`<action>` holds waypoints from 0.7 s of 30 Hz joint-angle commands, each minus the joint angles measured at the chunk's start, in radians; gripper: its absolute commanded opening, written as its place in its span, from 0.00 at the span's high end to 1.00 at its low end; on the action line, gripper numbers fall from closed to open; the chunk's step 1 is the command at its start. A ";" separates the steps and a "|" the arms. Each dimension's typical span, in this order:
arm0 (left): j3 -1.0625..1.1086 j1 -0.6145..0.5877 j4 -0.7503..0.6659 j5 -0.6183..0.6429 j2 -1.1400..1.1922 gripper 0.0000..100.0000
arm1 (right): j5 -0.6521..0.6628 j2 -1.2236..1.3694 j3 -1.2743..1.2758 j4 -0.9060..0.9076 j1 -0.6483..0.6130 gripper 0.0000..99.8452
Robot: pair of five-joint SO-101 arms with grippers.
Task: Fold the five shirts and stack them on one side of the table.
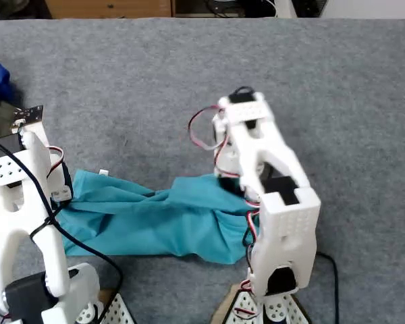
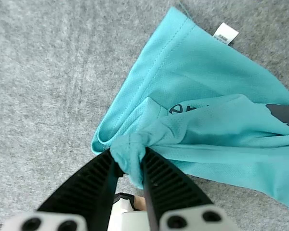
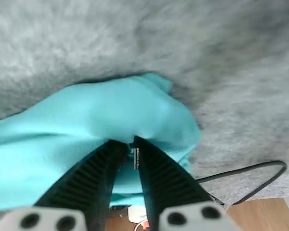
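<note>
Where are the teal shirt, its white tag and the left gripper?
teal shirt [image 1: 155,223], high view, middle of the fabric.
white tag [image 2: 226,33], left wrist view, tag's centre.
left gripper [image 2: 130,162], left wrist view, between its fingertips.

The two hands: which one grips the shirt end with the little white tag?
The left hand, pinching the teal shirt at the end with the white tag; the right hand pinches the opposite end.

high view overhead, facing down; wrist views close; all share shirt [image 1: 155,216]
</note>
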 commanded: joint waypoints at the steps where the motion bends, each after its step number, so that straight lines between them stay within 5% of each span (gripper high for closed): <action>1: -0.006 -0.014 0.000 -0.008 -0.030 0.98 | 0.006 -0.012 -0.193 0.055 0.077 0.97; 7: -0.006 -0.014 0.000 -0.008 -0.030 0.98 | 0.031 -0.004 -0.349 0.054 0.116 0.97; 21: -0.008 -0.014 0.000 -0.008 -0.030 0.98 | 0.158 -0.012 -0.252 0.058 0.101 0.97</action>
